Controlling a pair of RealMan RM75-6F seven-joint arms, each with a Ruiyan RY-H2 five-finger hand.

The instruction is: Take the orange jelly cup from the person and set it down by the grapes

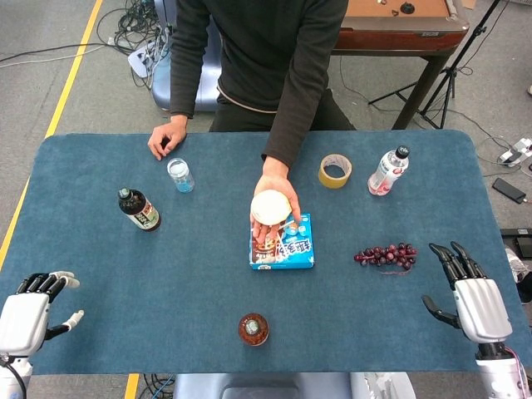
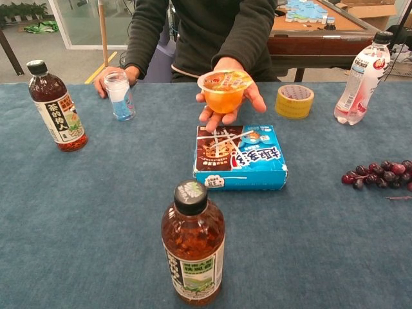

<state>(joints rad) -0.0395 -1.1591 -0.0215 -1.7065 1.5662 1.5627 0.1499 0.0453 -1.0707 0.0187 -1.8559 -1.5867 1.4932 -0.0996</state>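
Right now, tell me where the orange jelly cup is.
The orange jelly cup sits on the person's palm, held above the far edge of the blue box, mid-table in both views.

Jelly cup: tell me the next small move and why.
Probably lift the right hand and reach toward the orange jelly cup, which the person's hand offers above the blue box. The right hand is open, holds nothing, and sits beside the grapes, away from the cup.
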